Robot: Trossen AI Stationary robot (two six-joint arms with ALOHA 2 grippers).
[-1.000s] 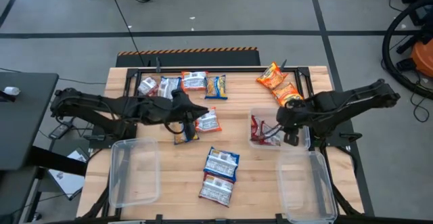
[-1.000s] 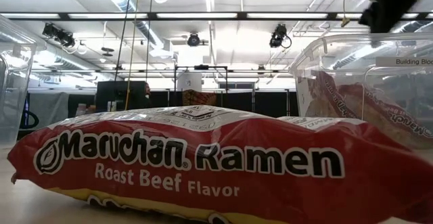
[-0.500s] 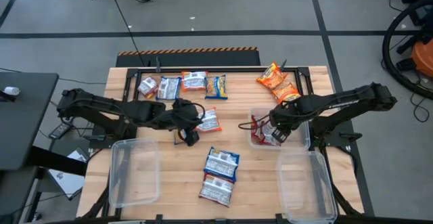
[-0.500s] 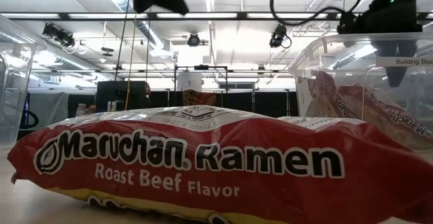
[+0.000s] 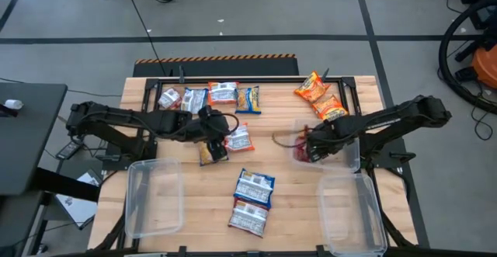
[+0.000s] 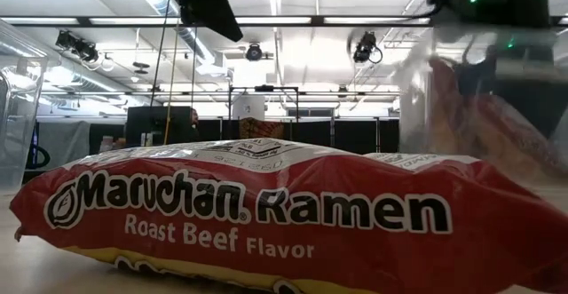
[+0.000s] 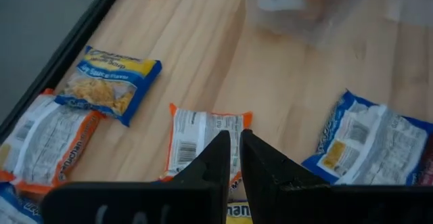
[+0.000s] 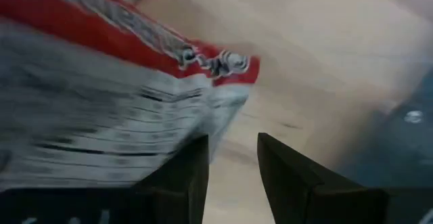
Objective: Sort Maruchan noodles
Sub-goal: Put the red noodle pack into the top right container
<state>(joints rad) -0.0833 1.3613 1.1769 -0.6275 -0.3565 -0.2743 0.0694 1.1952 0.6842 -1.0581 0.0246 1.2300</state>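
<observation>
"Maruchan Ramen, Roast Beef Flavor" on the red packet (image 6: 266,214) nearest the low camera

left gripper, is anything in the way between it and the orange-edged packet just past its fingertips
Nothing visible does. In the left wrist view the left gripper, fingers nearly shut, hangs right over the orange-edged ramen packet, which lies on the table right against a yellow packet; the other neighbouring packets lie apart from it.

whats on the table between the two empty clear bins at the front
In the high view, a blue-and-white and a red-and-white Maruchan packet lie between the left bin and the right bin, one behind the other; otherwise bare wood.
</observation>
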